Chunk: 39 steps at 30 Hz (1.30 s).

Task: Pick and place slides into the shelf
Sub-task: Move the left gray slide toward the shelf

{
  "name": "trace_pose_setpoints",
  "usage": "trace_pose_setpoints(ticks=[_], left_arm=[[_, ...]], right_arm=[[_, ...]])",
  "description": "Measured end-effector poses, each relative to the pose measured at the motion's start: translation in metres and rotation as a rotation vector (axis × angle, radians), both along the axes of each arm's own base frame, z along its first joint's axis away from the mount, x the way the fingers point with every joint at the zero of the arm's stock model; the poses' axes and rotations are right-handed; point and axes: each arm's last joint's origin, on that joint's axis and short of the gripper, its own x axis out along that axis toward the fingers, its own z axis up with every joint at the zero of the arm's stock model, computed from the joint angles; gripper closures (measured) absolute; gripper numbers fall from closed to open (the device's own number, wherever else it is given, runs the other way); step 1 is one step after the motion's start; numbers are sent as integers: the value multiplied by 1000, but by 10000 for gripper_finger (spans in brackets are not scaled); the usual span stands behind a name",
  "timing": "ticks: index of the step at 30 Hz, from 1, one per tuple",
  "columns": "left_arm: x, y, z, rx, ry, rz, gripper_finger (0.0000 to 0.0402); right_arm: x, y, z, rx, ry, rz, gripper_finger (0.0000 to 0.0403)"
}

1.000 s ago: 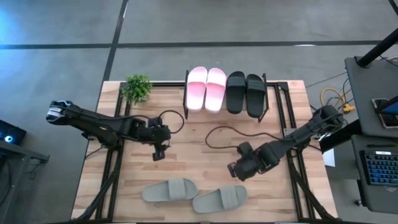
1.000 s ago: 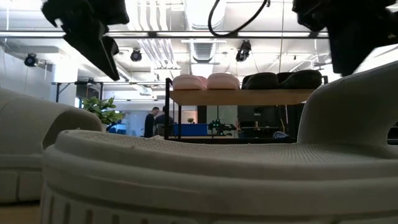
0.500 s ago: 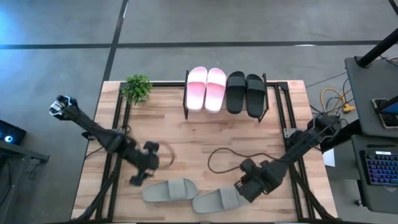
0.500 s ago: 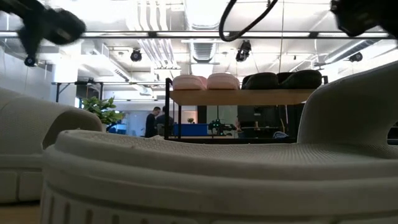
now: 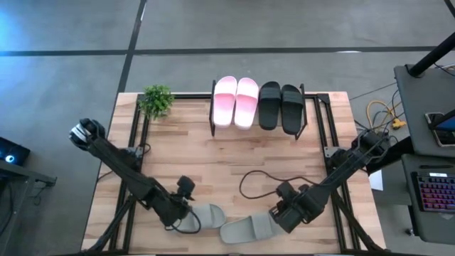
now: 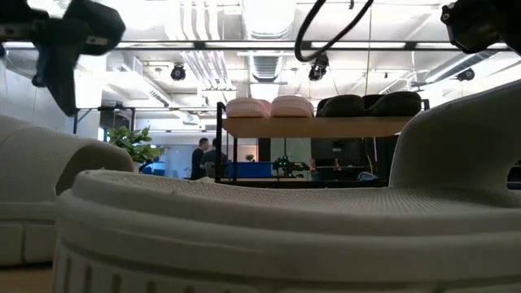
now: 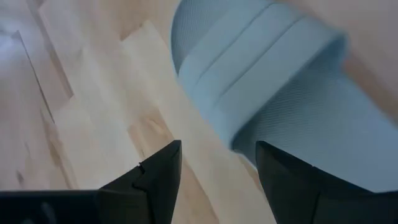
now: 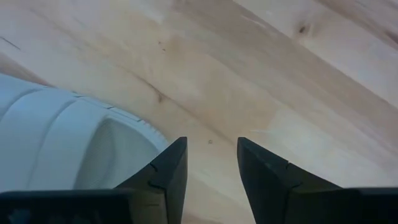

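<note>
From above, the shelf (image 5: 257, 93) is my landmark, standing at the far edge of the table (image 5: 220, 160). On it sit the pale pink pair (image 5: 235, 100) and, just beside them, the black pair (image 5: 280, 107). A small potted plant (image 5: 156, 100) stands on the table off the shelf's pink end. Across the table from the shelf, at the near edge, lie the two grey-green slides: one (image 5: 201, 217) below the pink side, the other (image 5: 245, 228) just beside it, a little nearer the edge. My left gripper (image 5: 179, 213) is down at the first one's outer end; my right gripper (image 5: 282, 214) is at the second one's outer end.

At table height, a grey-green slide (image 6: 269, 236) fills the foreground, and the shelf (image 6: 317, 126) shows beyond it with both pairs on top. A person (image 6: 200, 158) stands in the room behind.

Through my left wrist, my left gripper (image 7: 217, 177) is part open with bare wood between the fingers, holding nothing; the grey-green slide (image 7: 273, 93) lies just ahead.

Through my right wrist, my right gripper (image 8: 211, 168) is parted over bare wood, empty, with the slide's edge (image 8: 68, 149) just beside one finger.
</note>
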Motion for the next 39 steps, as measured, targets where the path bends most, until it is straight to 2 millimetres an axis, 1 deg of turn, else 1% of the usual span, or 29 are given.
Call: trace_pose_setpoints(ticks=[2, 10, 17, 21, 28, 30, 32, 35, 39], left_arm=[[3, -3, -5, 8, 5, 1, 212], [7, -6, -10, -41, -50, -1, 212], [18, -16, -20, -68, -62, -11, 217], [23, -19, -28, -54, -50, -8, 250], [30, -19, -33, -45, -73, -8, 351], [33, -15, -32, -53, -77, 12, 380], [37, -8, -29, -75, -81, 71, 395], [42, 9, -22, -86, -104, 227, 395], [51, 39, -6, -56, -178, 450, 399]], right_arm=[[1, 1, 1, 5, -5, 0, 271], [1, 1, 1, 14, 3, 16, 271], [0, 1, 1, 18, 15, 39, 271], [0, 1, 1, 24, 21, 40, 271], [-1, 2, 1, 38, 32, 25, 271], [0, 1, 1, 37, 29, 22, 271], [0, 1, 1, 35, 27, 19, 271], [-1, 2, 2, 17, -4, -27, 271], [-5, 2, 7, -43, -119, -159, 274]])
